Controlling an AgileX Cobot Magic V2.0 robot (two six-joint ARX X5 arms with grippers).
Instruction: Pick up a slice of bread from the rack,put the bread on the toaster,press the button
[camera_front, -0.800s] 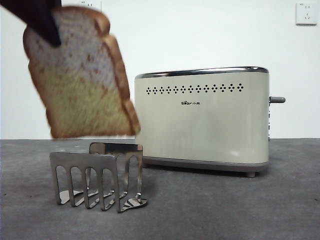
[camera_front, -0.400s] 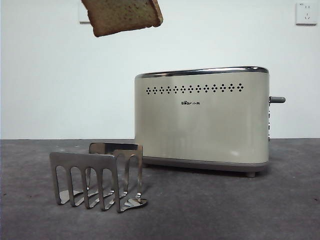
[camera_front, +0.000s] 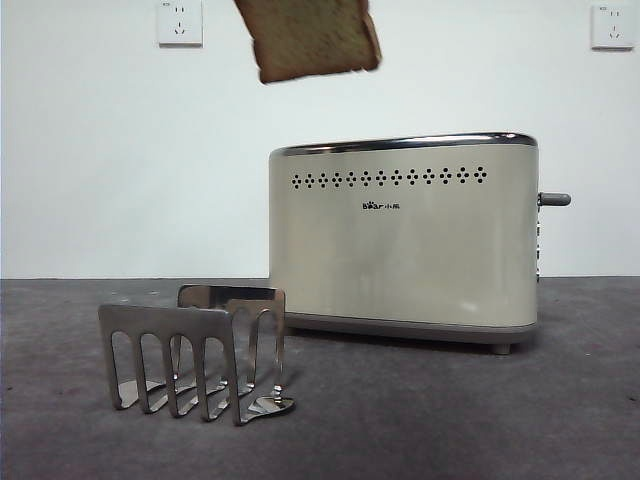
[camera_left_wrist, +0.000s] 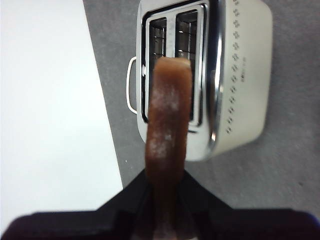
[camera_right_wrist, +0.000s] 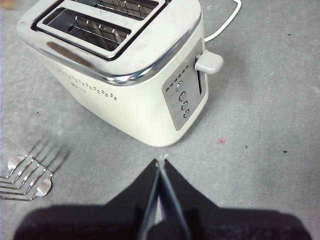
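Bread slice (camera_front: 312, 40), gripped by the left tool (camera_left_wrist: 165, 195), hangs above the toaster (camera_front: 405, 240); right tool (camera_right_wrist: 161, 172) closed, apart.

— Where are we, a kitchen?
— We'd call it a test bench: a bare white wall (camera_front: 100, 150) with two sockets (camera_front: 179, 22), a plain grey table (camera_front: 450, 410), and only a toaster (camera_front: 400, 240) and a steel rack (camera_front: 195, 350) set out, nothing else homely.
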